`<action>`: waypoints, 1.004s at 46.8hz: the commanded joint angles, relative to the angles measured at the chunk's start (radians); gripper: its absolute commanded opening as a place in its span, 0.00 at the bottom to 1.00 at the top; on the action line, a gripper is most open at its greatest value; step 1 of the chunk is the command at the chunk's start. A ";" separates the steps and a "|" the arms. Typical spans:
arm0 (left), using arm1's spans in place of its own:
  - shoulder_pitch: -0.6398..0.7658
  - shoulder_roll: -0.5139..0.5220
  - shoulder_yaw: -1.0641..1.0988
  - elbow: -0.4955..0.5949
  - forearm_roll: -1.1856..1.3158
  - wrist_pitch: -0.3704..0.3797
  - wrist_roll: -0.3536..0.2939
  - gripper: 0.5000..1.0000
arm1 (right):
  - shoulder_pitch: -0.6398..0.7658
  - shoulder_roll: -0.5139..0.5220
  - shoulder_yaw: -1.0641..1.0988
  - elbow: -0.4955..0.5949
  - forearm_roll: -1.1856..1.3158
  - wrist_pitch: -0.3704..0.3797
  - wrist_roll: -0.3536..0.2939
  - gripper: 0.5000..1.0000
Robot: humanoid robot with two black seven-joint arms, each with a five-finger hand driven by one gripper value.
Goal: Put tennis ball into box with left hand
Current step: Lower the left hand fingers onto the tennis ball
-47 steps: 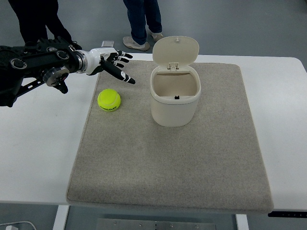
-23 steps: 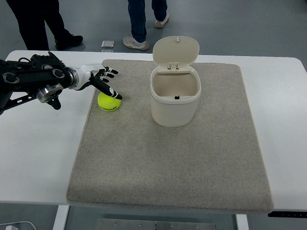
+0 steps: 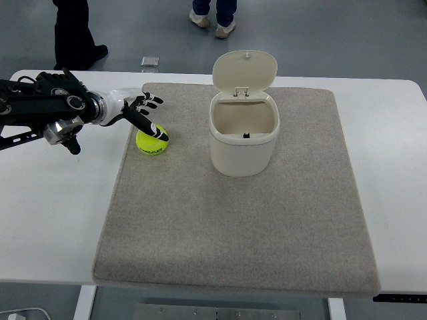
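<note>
A yellow-green tennis ball [image 3: 151,143] lies on the grey mat [image 3: 233,227], left of the cream box [image 3: 244,137]. The box stands upright with its lid [image 3: 245,71] flipped up and its inside showing. My left hand [image 3: 141,113] reaches in from the left, just above and behind the ball. Its fingers [image 3: 152,102] are spread, and the thumb's dark tip rests on top of the ball. The hand holds nothing. The right arm does not show.
The mat covers most of a white table [image 3: 53,200]. Beyond the far edge, people's legs and shoes [image 3: 213,17] stand on the floor, and a small grey object [image 3: 150,62] lies there.
My left hand has come down and toward me from above the mat's far left corner to the ball, with its thumb now on it. The ball and box stayed put.
</note>
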 commanded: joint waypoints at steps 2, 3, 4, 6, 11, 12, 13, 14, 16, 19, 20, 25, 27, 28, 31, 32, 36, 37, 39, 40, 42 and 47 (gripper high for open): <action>-0.001 0.002 0.005 -0.007 -0.002 0.003 0.000 0.98 | 0.000 0.000 0.000 0.000 0.000 0.000 0.000 0.88; -0.001 0.002 0.007 -0.008 -0.002 0.003 0.000 0.98 | 0.000 0.000 0.000 0.000 0.000 0.000 0.000 0.88; -0.001 0.002 0.007 -0.008 -0.003 0.003 0.000 0.98 | 0.000 0.000 0.000 0.000 0.000 0.000 0.000 0.88; -0.002 0.002 0.013 -0.008 -0.005 0.003 0.000 0.98 | 0.000 0.000 0.000 0.000 0.000 0.000 0.000 0.88; -0.007 0.002 0.016 -0.014 -0.009 0.003 0.000 0.98 | 0.000 0.000 0.000 0.000 0.000 0.000 0.000 0.88; -0.007 0.002 0.016 -0.014 -0.009 0.003 0.000 0.98 | 0.000 0.000 0.000 0.000 0.000 0.000 0.000 0.88; -0.007 0.002 0.016 -0.014 -0.009 0.003 0.000 0.98 | 0.000 0.000 0.000 0.000 0.000 0.000 0.000 0.88; -0.007 0.002 0.016 -0.014 -0.009 0.003 0.000 0.98 | 0.000 0.000 0.000 0.000 0.000 0.000 0.000 0.88; -0.005 0.002 0.016 -0.014 -0.009 0.003 0.000 0.98 | 0.000 0.000 0.000 0.000 0.000 0.000 0.000 0.88; -0.005 0.002 0.016 -0.014 -0.009 0.003 -0.001 0.98 | 0.000 0.000 0.000 0.000 0.000 0.000 0.000 0.88; -0.004 0.002 0.016 -0.014 -0.008 0.003 -0.001 0.98 | 0.000 0.000 0.000 0.000 0.000 0.000 0.000 0.88; 0.002 0.001 0.014 -0.013 -0.002 0.003 -0.014 0.97 | 0.000 0.000 0.000 0.000 0.000 0.000 0.000 0.88; 0.004 0.001 0.014 -0.011 0.000 0.004 -0.017 0.96 | 0.000 0.000 0.000 0.000 0.000 0.000 0.000 0.88; 0.005 0.001 0.014 -0.011 0.001 0.006 -0.018 0.96 | 0.000 0.000 0.000 0.000 0.001 0.000 0.000 0.88; 0.007 0.002 0.014 -0.011 0.003 0.009 -0.031 0.95 | 0.000 0.000 0.000 -0.001 0.000 0.000 0.000 0.88; 0.005 0.002 0.016 -0.011 0.003 0.009 -0.038 0.95 | 0.000 0.000 0.000 0.000 0.000 0.000 0.000 0.88; 0.007 0.004 0.016 -0.011 0.003 0.009 -0.083 0.95 | 0.000 0.000 0.000 0.000 0.000 0.000 0.000 0.88; 0.007 0.004 0.016 -0.011 0.003 0.010 -0.093 0.95 | 0.000 0.000 0.000 0.000 0.000 0.000 0.000 0.88; 0.007 0.007 0.018 -0.013 0.003 0.009 -0.104 0.95 | 0.000 0.000 0.000 0.000 0.000 0.000 0.000 0.88; 0.005 0.008 0.019 -0.014 0.003 0.009 -0.109 0.95 | 0.000 0.000 0.000 0.000 0.000 0.000 0.000 0.88; 0.005 0.010 0.019 -0.020 0.003 0.009 -0.110 0.95 | 0.000 0.000 0.000 0.000 0.000 0.000 0.000 0.88; 0.002 0.016 0.024 -0.048 0.003 0.009 -0.101 0.95 | 0.000 0.000 0.000 -0.001 0.000 0.000 0.000 0.88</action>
